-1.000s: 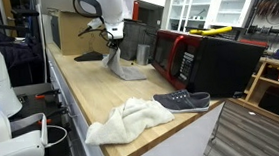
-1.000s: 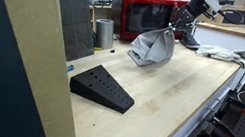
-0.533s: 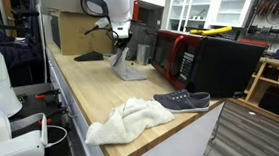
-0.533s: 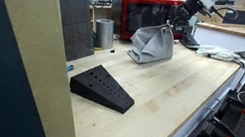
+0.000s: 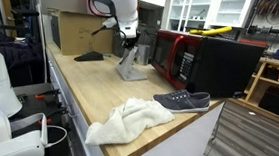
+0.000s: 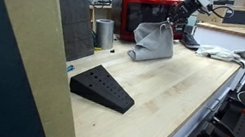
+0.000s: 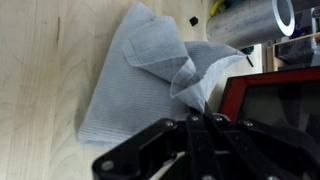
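My gripper is shut on a corner of a grey cloth, which hangs down from the pinched tip, its lower part resting on the wooden table. In both exterior views the cloth is drawn up into a peak under the gripper, beside the red microwave. A silver metal cylinder stands close to the cloth.
A black wedge lies on the table. A white towel and a dark shoe sit near one end. The red microwave has a black casing. A cardboard box is at the far end.
The gripper has shifted toward the red microwave, pulling the grey cloth's peak along with it.
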